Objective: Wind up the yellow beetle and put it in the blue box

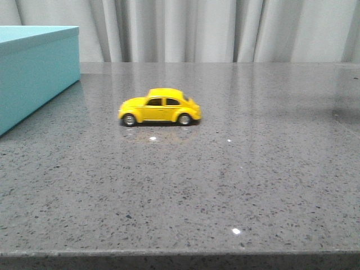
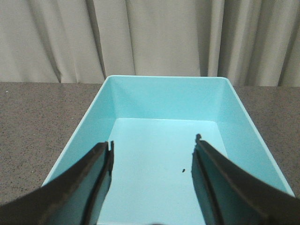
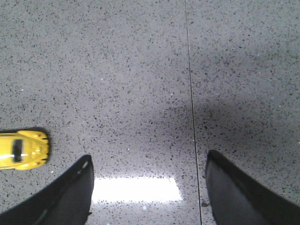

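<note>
The yellow beetle (image 1: 160,107) stands on its wheels in the middle of the grey speckled table, side-on to the front view. Part of it also shows at the edge of the right wrist view (image 3: 22,149). The blue box (image 1: 31,70) sits at the far left of the table. In the left wrist view its open, empty inside (image 2: 161,140) lies below my left gripper (image 2: 153,145), which is open and holds nothing. My right gripper (image 3: 149,161) is open and empty above bare table, beside the car and apart from it. Neither gripper shows in the front view.
The table's front edge (image 1: 180,254) runs along the bottom of the front view. Grey curtains (image 1: 225,28) hang behind the table. A thin seam (image 3: 190,93) runs across the tabletop under the right gripper. A bright light reflection (image 3: 136,189) lies between the right fingers.
</note>
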Tool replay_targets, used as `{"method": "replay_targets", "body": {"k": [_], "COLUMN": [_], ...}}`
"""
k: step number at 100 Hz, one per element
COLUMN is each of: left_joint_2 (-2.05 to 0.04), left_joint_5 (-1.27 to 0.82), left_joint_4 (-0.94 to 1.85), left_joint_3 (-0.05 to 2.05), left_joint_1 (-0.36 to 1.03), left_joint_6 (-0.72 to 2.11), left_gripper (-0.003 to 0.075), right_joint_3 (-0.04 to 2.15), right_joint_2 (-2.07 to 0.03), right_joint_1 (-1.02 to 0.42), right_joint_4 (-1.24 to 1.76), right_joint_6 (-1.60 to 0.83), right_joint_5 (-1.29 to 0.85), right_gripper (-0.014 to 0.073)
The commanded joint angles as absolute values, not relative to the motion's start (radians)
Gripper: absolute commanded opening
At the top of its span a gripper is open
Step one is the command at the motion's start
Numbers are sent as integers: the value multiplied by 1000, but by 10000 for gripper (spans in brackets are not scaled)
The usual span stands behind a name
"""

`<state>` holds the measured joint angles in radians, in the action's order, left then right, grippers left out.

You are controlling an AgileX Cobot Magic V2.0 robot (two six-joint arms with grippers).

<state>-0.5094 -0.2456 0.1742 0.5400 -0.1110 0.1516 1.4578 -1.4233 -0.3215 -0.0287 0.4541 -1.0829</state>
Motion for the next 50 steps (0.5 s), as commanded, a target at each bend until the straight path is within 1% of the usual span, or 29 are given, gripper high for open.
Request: {"method": "replay_targets", "body": {"k": [1, 20, 29, 40, 50], "left_joint_2": [-518, -519, -539, -591, -662], "left_joint_5": [-174, -176, -228, -302, -331], "left_joint_4": [186, 191, 191, 191, 191], "left_joint_3": [575, 576, 596, 633, 675], "left_joint_1": [-111, -111, -97, -39, 37], "left_joint_6": [144, 144, 144, 155, 190], "left_gripper": [376, 376, 376, 376, 376], "right_joint_3": [1486, 1486, 1475, 1429, 1373], "right_joint_2": [-1383, -1381, -1354, -1294, -1229], "right_joint_1": [-321, -321, -327, -340, -356], "right_joint_4": [-40, -40, -42, -44, -45], "right_joint_6": [441, 441, 441, 441, 441], "right_joint_5": [-1038, -1017, -959, -849, -799], "right_gripper": [509, 509, 509, 509, 509]}}
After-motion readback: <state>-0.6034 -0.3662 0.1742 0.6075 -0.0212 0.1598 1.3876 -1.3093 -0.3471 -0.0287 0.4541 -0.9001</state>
